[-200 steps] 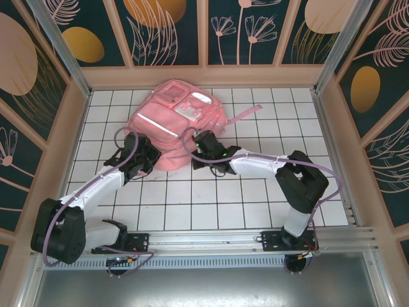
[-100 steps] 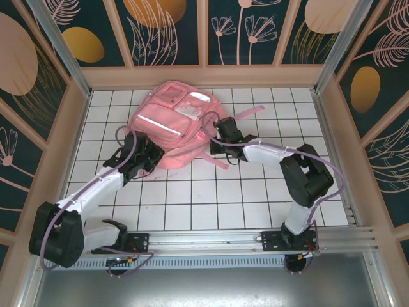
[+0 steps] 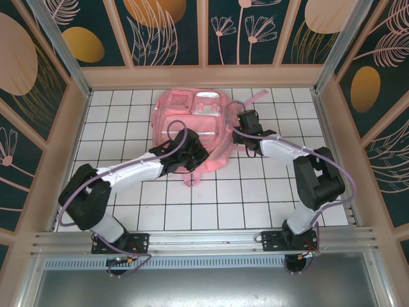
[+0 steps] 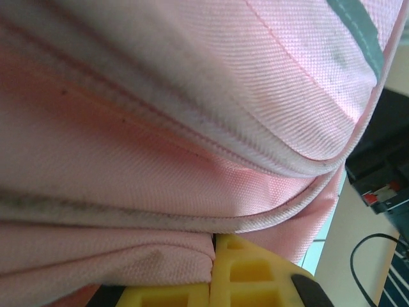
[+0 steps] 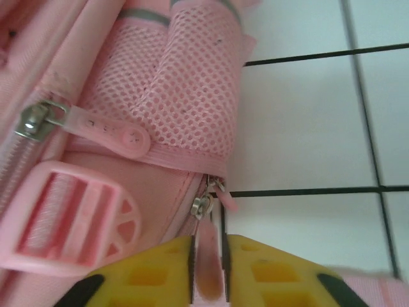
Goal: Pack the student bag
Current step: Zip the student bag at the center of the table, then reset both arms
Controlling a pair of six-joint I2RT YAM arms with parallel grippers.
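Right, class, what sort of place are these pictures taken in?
Most likely a robot test cell, not a real classroom: a white gridded table boxed in by metal-framed panels with painted plants, and a left arm and right arm bolted to a rail at its near edge.

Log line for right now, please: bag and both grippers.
student bag: lying on table | left gripper: shut, at bag's near edge | right gripper: slightly open, zip pull between jaws

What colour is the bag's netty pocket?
The mesh pocket is pink; right wrist view shows it best.
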